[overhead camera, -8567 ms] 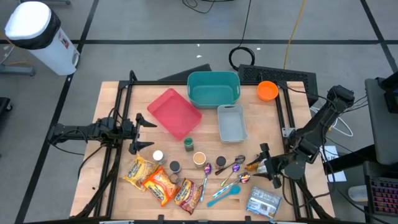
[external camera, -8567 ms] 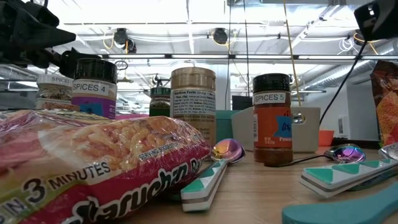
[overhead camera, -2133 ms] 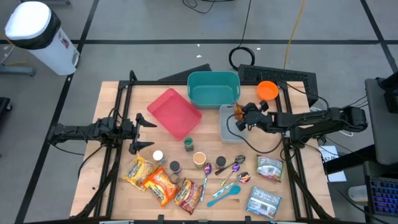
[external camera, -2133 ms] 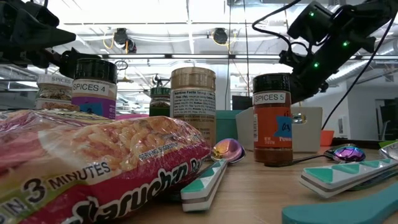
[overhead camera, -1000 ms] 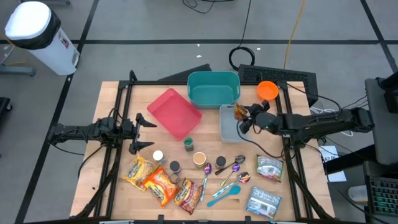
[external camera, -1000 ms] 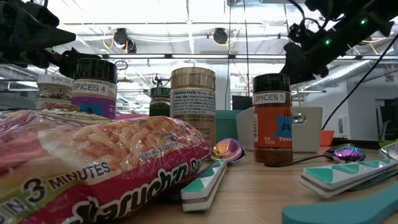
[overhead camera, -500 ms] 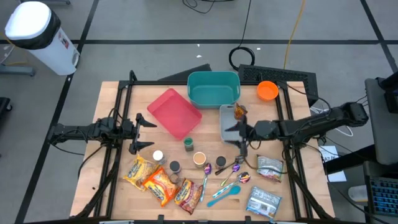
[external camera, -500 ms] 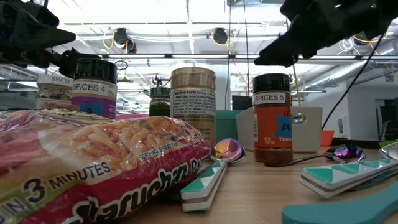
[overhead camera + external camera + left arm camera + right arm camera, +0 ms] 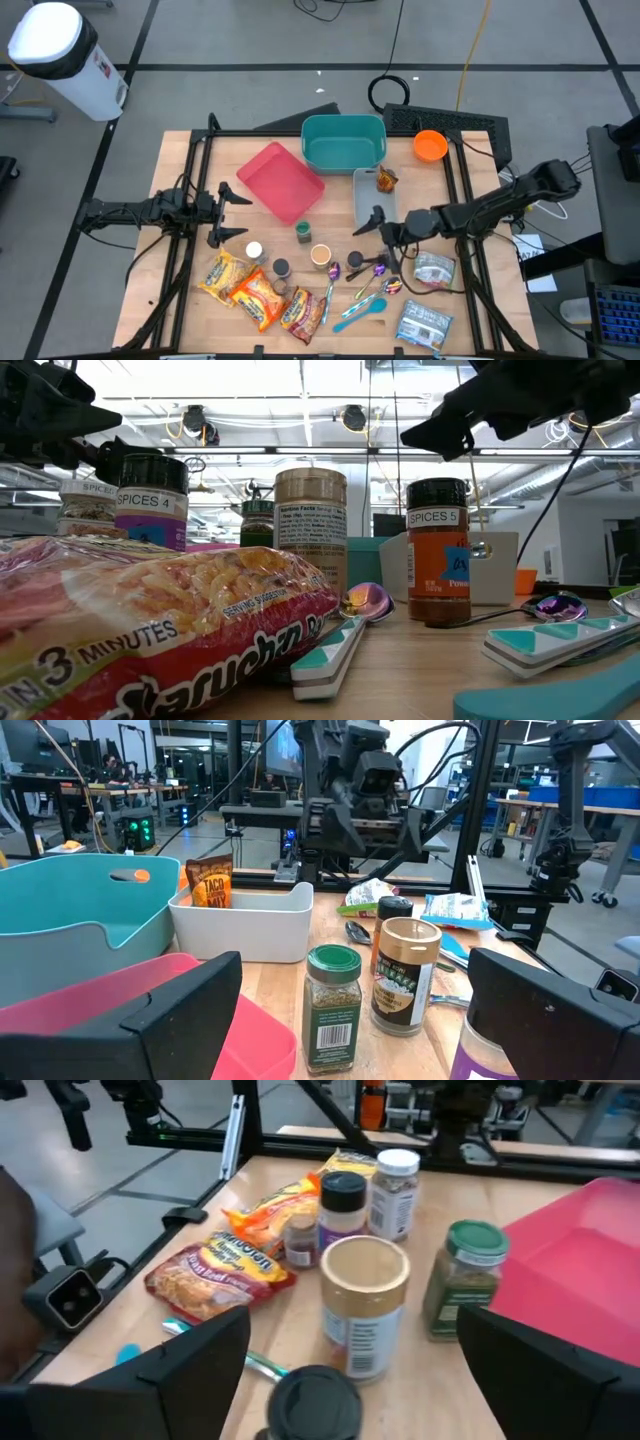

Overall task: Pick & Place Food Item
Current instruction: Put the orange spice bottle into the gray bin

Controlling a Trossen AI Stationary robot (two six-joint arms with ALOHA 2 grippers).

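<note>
An orange taco seasoning packet [image 9: 386, 180] stands on edge in the far end of the grey bin [image 9: 372, 205]. It also shows in the left wrist view [image 9: 210, 881], leaning on the bin's wall [image 9: 245, 925]. My right gripper [image 9: 377, 229] hangs open and empty over the bin's near end, above the spice jars, and also shows in the low view [image 9: 440, 422]. Its wrist view [image 9: 360, 1352] looks down on the jars and noodle packs. My left gripper [image 9: 238, 211] waits open at the table's left, beside the pink tray.
A teal bin [image 9: 343, 142], a pink tray [image 9: 280, 180] and an orange bowl [image 9: 430, 146] stand at the far side. Spice jars [image 9: 321, 256], noodle packs [image 9: 255, 290], spoons [image 9: 370, 272] and two silver pouches [image 9: 433, 270] fill the near half.
My right gripper has drawn away from the taco packet at the bin's far end, toward the table's near edge and a little left, turning to face left. The packet stays standing in the grey bin.
</note>
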